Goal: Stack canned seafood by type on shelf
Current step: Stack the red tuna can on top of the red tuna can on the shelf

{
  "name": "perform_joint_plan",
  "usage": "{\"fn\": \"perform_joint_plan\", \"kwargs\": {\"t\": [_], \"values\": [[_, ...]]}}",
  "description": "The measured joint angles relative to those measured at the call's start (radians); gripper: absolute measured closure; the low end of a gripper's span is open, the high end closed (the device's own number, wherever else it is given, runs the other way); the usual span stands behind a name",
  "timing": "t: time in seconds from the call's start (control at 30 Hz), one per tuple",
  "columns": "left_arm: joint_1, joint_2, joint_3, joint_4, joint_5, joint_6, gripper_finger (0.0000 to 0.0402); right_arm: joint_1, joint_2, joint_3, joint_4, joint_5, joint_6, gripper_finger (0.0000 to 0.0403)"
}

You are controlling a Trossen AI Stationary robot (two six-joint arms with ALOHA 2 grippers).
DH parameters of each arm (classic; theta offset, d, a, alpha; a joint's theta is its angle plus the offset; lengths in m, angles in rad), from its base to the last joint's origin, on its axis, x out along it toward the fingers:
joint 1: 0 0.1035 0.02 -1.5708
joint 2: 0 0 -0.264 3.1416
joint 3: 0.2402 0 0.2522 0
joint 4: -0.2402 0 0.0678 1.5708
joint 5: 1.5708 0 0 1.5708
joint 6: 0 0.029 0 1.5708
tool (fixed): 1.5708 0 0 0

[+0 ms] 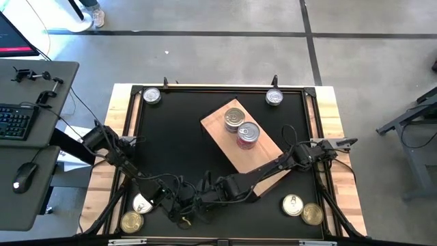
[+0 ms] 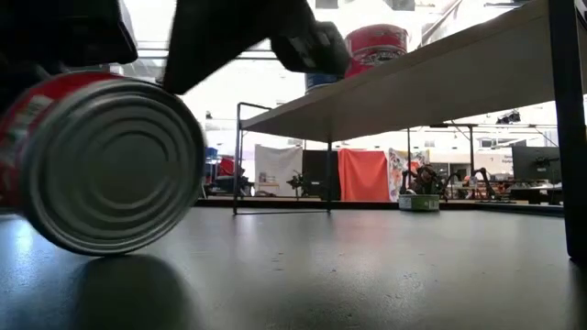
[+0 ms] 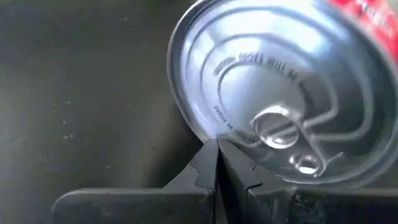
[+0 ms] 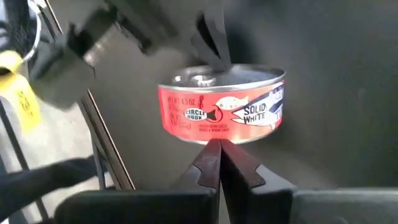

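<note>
Near the table's front edge, the left gripper has its fingers pressed together with nothing between them, tips touching the silver pull-tab lid of a tilted red-labelled tin. The right gripper, also clenched and empty, points at the same tin's red side label from just beside it. 2 more tins sit on the wooden shelf.

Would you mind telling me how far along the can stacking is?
Done: two cans sit on the board. In hand: the left gripper and right gripper, both shut, meet a tilted red-labelled can. Left: six loose cans around the edges.
</note>
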Motion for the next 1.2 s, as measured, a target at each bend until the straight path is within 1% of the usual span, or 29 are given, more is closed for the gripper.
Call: {"fn": "perform_joint_plan", "kwargs": {"t": [0.17, 0.3, 0.53, 0.77, 0.97, 1.13, 1.2], "values": [[-0.001, 0.0, 0.0, 0.007, -0.002, -0.001, 0.0401, -0.008, 0.003, 0.006, 0.037, 0.018, -0.001, 0.0403], [-0.001, 0.0, 0.0, 0.044, -0.01, -0.004, 0.0402, -0.016, 0.004, 0.006, 0.093, 0.039, -0.029, 0.0403], [-0.003, -0.002, 0.001, 0.097, -0.03, -0.078, 0.0401, -0.027, 0.005, 0.005, 0.154, 0.042, -0.066, 0.0403], [-0.002, -0.003, 0.003, 0.163, -0.065, -0.124, 0.0401, -0.029, 0.006, 0.028, 0.146, 0.043, -0.14, 0.0403], [-0.002, -0.005, 0.003, 0.175, -0.067, -0.123, 0.0401, -0.032, 0.006, 0.082, 0.067, 0.051, -0.175, 0.0403], [-0.001, -0.005, 0.003, 0.179, -0.067, -0.125, 0.0401, -0.026, 0.006, 0.121, -0.065, 0.075, -0.166, 0.0403], [-0.003, -0.011, 0.003, 0.225, -0.065, -0.092, 0.0401, -0.015, 0.005, 0.121, -0.141, 0.074, -0.153, 0.0403]]}}
